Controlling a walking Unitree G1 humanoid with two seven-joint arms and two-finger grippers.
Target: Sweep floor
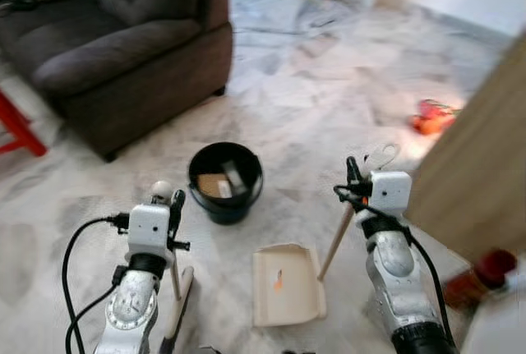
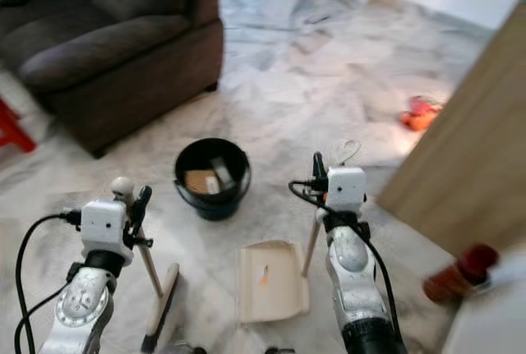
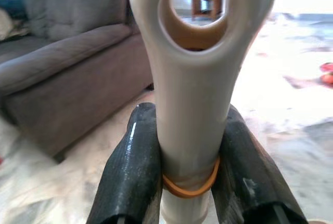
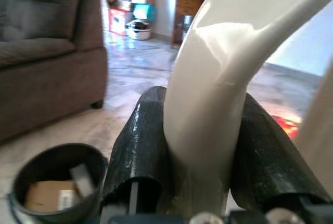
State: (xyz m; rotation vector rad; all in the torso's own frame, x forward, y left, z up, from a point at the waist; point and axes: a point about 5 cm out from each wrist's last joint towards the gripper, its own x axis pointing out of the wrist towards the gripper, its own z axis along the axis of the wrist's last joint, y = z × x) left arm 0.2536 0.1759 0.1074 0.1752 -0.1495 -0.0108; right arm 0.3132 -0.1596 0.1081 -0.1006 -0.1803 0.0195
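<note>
Left claw (image 3: 190, 182): you are pinching the broom handle (image 3: 190, 94) between both black fingers (image 3: 132, 172), just under its hanging loop. An orange rubber band (image 3: 190, 185) is circling the handle at the grip, probably there to stop slipping.
Broom (image 2: 160, 305): its head is resting on the marble floor (image 1: 329, 83) in front of your left side, the handle rising nearly upright, so you are ready to drag it sideways.
Right claw (image 4: 203, 146): you are clamping the pale dustpan handle (image 4: 218, 78) the same way, fingers pressed against both sides.
Dustpan (image 1: 283, 284): it is lying flat on the floor between your arms, mouth facing the broom, with a small orange scrap (image 1: 278, 280) already sitting in it.
Bucket (image 1: 224, 181): the black bucket is standing just beyond the dustpan, holding cardboard, likely placed close for emptying.
Surroundings: a dark sofa (image 1: 123, 42) is standing to the far left.
Judgement: you are probably turning and moving with the broom and dustpan.
</note>
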